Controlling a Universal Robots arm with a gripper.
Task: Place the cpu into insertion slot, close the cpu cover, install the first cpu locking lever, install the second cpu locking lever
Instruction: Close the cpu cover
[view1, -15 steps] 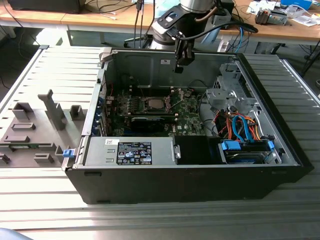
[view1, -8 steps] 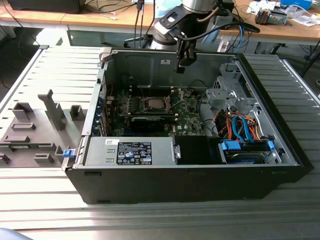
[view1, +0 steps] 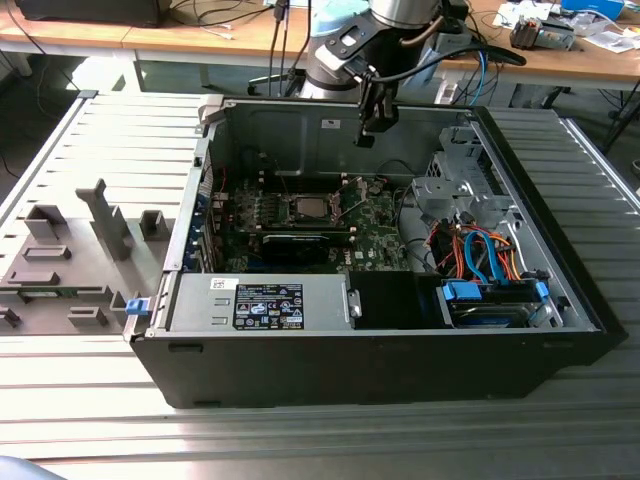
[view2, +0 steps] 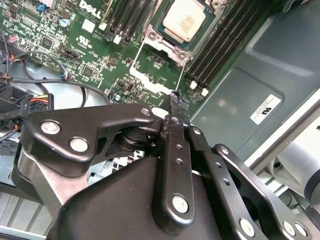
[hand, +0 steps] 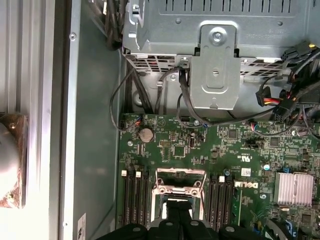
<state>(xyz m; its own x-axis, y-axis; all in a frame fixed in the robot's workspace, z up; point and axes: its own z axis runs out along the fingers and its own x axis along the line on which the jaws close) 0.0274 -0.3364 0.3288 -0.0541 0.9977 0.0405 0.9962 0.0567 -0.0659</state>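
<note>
The cpu (view2: 184, 21), a small square chip with a silver top, lies in the insertion slot (view1: 303, 208) on the green board. The cpu cover (view2: 161, 41) is a silvery frame swung open to one side of it, also seen in the first wrist view as the cpu cover (hand: 180, 176). Two thin wire levers (view2: 136, 59) (view2: 182, 74) run out from the socket's corners; I cannot tell whether they are latched. My gripper (view2: 175, 97) hangs above the socket with its black fingers together and nothing between them. In the exterior view the gripper (view1: 368, 135) is high, near the case's back wall.
Long black memory slots (view2: 225, 45) flank the socket. A metal drive cage (hand: 215, 75) with loose cables (hand: 280, 100) sits beyond the board. A black graphics card (view1: 295, 243) and the power supply (view1: 260, 300) lie nearer the case front. Grey fixtures (view1: 60, 260) stand at the exterior view's left.
</note>
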